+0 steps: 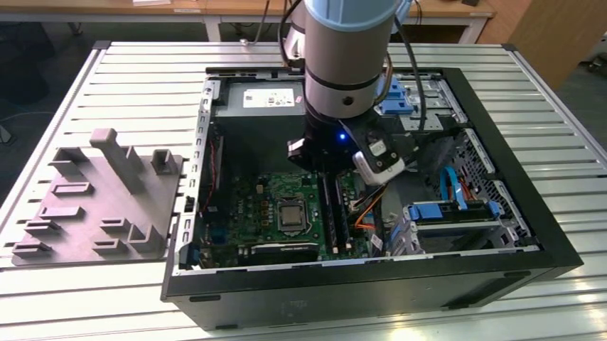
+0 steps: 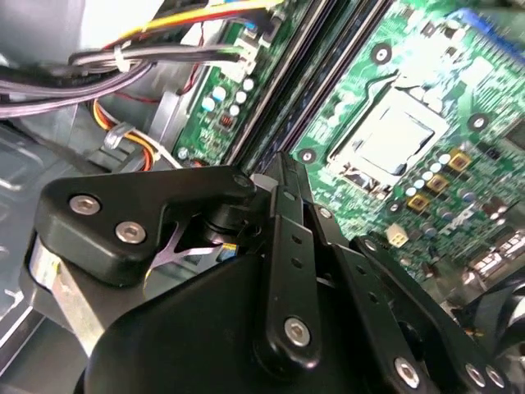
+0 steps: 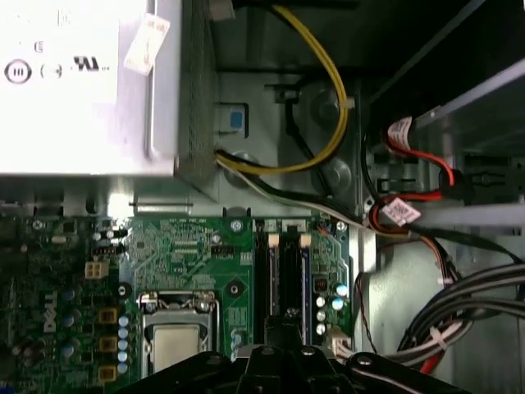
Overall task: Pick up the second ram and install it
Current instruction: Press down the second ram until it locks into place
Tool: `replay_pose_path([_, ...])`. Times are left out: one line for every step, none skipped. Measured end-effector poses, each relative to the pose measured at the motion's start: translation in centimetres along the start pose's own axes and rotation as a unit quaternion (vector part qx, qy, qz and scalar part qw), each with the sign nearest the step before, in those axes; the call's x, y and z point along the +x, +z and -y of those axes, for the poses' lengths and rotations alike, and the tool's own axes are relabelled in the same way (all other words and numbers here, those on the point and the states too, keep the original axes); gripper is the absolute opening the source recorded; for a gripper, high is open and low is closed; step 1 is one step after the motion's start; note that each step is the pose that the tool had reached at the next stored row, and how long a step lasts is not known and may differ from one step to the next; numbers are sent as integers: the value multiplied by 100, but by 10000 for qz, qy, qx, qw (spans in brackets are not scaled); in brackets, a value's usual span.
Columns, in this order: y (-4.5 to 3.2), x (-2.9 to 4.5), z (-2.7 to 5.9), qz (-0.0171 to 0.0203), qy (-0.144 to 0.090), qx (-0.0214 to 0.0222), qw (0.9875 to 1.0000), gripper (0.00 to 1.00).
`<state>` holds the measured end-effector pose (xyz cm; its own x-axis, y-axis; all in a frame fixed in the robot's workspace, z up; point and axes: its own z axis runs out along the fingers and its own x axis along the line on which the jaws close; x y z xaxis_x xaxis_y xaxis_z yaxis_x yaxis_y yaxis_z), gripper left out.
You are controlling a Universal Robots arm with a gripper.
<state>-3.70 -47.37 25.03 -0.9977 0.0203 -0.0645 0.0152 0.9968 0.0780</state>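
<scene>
While we hang inside the open case in the exterior view, the gripper sits over the memory slots beside the CPU socket. In the second wrist view, we cannot tell the jaws' state; the ram seems edge-on above the slots, so press straight. In the first wrist view, cables crowd one side.
</scene>
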Motion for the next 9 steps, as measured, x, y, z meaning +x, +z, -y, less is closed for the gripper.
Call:
replay_pose_path([-2,0,25,0,0,1,10000,10])
replay_pose_path([-5,-1,53,0,0,1,10000,10])
replay_pose_path([-6,-1,80,0,0,0,10000,10])
replay_pose_path([-8,-2,106,0,0,0,10000,10])
replay_pose_path([-9,-3,133,0,0,0,10000,10])
replay_pose_path([-12,-3,161,0,0,1,10000,10])
replay_pose_path([-14,-4,188,0,0,0,10000,10])
replay_pose_path([-16,-4,216,0,0,0,10000,10])
replay_pose_path([-17,-5,246,0,0,0,10000,10])
